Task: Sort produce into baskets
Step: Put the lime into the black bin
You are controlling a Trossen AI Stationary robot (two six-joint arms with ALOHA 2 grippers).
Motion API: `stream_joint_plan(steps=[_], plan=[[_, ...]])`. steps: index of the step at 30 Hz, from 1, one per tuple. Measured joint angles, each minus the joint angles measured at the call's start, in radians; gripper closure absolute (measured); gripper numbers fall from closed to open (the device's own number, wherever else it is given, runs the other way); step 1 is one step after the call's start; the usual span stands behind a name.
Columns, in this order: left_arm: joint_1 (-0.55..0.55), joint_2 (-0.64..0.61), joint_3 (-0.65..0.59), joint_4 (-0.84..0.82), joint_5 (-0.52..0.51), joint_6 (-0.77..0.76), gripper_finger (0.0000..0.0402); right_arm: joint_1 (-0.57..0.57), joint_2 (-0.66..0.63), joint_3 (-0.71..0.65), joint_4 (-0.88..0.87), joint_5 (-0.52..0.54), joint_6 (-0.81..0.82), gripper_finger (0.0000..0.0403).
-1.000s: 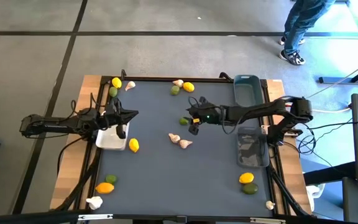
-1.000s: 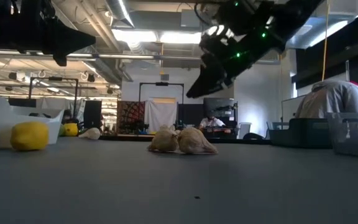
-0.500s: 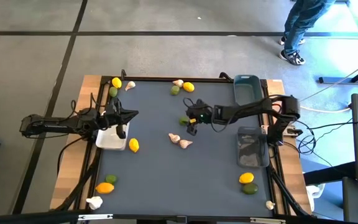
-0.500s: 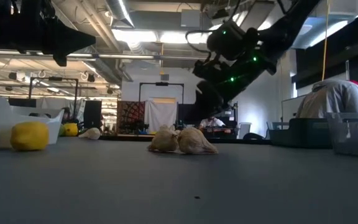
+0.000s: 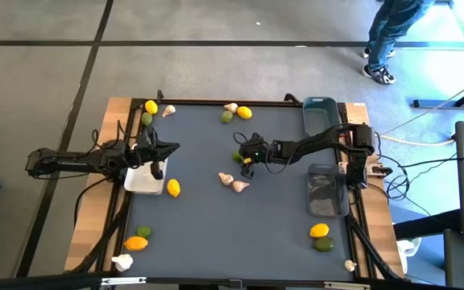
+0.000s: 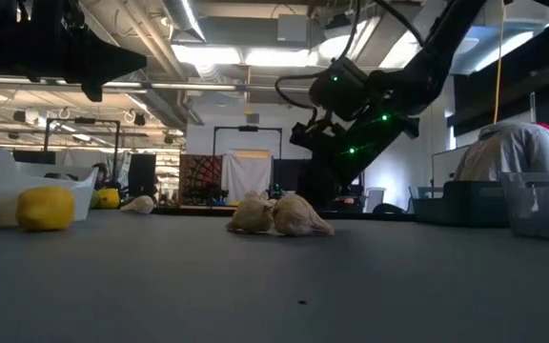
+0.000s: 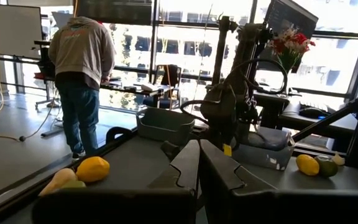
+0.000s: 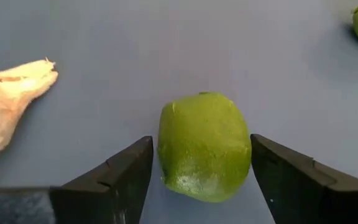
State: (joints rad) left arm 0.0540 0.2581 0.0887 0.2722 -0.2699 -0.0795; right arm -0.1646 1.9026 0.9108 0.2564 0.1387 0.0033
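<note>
A green lime (image 8: 204, 146) lies on the dark mat near the table's middle (image 5: 238, 157). My right gripper (image 8: 201, 163) is low over it, open, with one finger on either side of the lime and a small gap to each. My left gripper (image 7: 197, 163) is shut and empty, hovering above the white basket (image 5: 143, 180) at the table's left. The blue-grey basket (image 5: 319, 115) stands at the far right and the dark grey basket (image 5: 327, 192) just in front of it. Two garlic bulbs (image 5: 234, 183) lie near the lime.
Lemons, limes and garlic lie scattered: a group at the far left corner (image 5: 151, 107), one at the far middle (image 5: 245, 113), a lemon (image 5: 173, 188) by the white basket, pieces at the near left (image 5: 137, 242) and near right (image 5: 321, 234). A person stands beyond the far right corner (image 5: 389, 32).
My right gripper has gone down, toward the lime, and now stands low with its fingers on either side of it. The lime has stayed where it was.
</note>
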Motion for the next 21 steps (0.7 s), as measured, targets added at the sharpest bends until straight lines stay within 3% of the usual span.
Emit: stream_joint_plan(steps=[10, 16, 21], plan=[[0.0, 0.0, 0.0, 0.0, 0.0, 0.005, 0.0396, 0.0, 0.0, 0.0, 0.009, 0.0, -0.009, 0.0279], [0.0, 0.0, 0.0, 0.0, 0.0, 0.015, 0.0396, 0.0, -0.034, 0.0, -0.033, 0.019, -0.01, 0.0283], [0.0, 0.0, 0.0, 0.0, 0.0, 0.01, 0.0396, 0.001, -0.125, 0.0, -0.152, 0.1, -0.013, 0.0268]])
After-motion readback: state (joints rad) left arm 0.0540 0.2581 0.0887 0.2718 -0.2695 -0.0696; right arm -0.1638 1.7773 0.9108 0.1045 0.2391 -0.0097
